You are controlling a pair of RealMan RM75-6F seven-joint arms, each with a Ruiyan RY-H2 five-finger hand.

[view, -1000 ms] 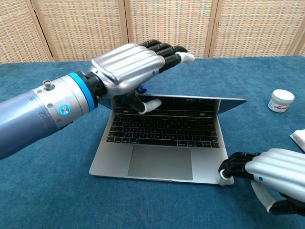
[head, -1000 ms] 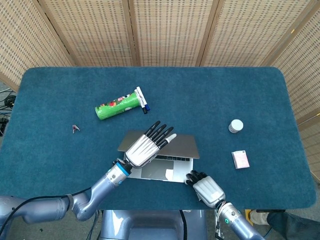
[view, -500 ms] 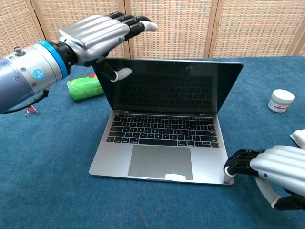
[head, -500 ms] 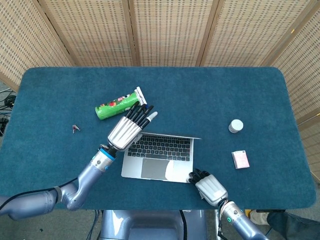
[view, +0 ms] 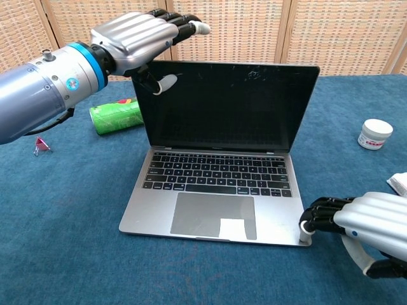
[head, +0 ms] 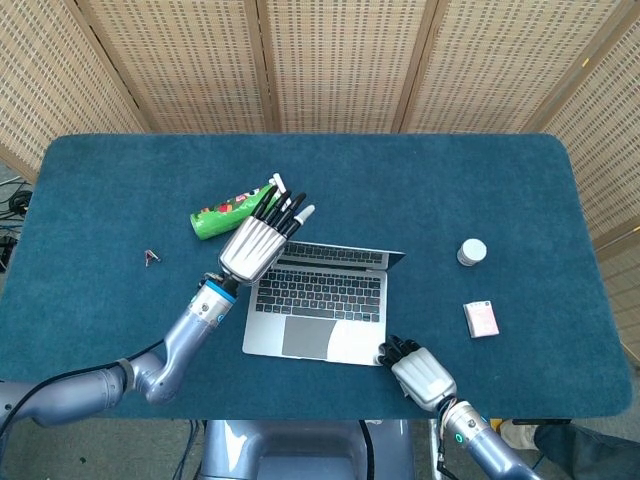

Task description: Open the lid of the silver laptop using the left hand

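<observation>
The silver laptop [head: 315, 300] [view: 216, 181] stands open in the middle of the table, its dark screen [view: 235, 108] tilted a little past upright. My left hand [head: 255, 248] [view: 133, 38] is at the lid's top left corner. Its thumb rests on the screen side and its straight fingers reach over the top edge, behind the lid. My right hand [head: 422, 375] [view: 369, 222] lies with fingers curled against the front right corner of the laptop's base.
A green can [head: 228, 215] [view: 116, 115] lies just behind the lid's left side, with pens [head: 280, 186] beside it. A white jar [head: 472, 251] [view: 375, 134] and a pink box [head: 481, 318] sit to the right. A small red clip [head: 151, 257] [view: 42, 146] lies at the left.
My left hand has swung the lid from leaning over the keyboard up and back to past upright, moving away from me with it. The right hand has stayed at the base's corner.
</observation>
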